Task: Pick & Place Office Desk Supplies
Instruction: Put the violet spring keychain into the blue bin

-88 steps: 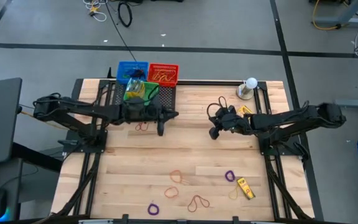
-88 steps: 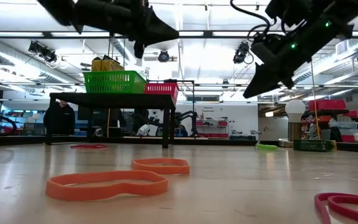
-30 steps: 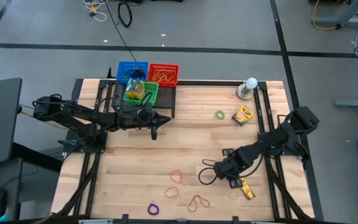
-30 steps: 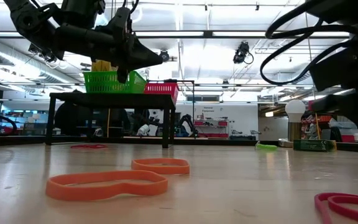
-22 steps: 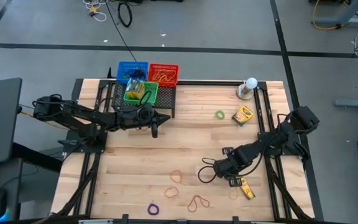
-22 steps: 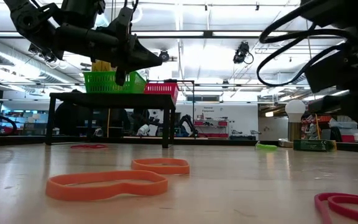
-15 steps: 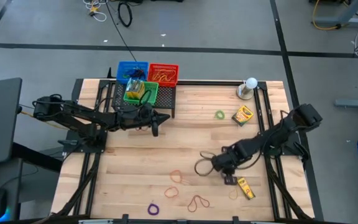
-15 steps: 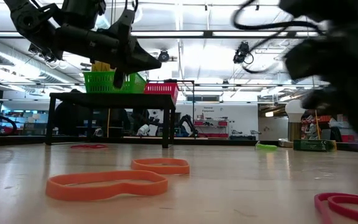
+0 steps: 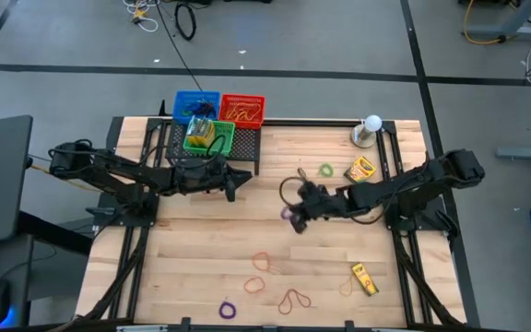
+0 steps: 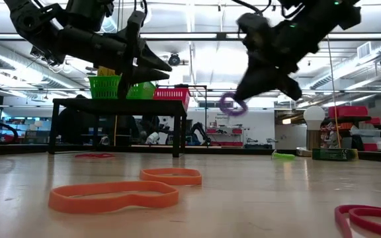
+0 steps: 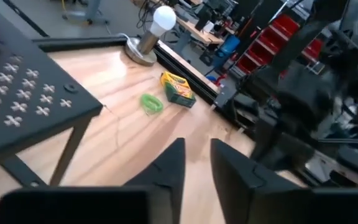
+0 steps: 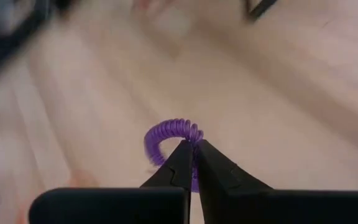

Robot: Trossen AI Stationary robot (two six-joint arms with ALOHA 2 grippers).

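Purple coiled band hangs pinched in the right gripper above mid-table.
Left gripper, fingers slightly parted and empty, hovers beside the black rack.

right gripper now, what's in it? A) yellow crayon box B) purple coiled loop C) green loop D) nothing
B: the right gripper is shut on the purple coiled loop, which the low view shows hanging from it clear of the table.
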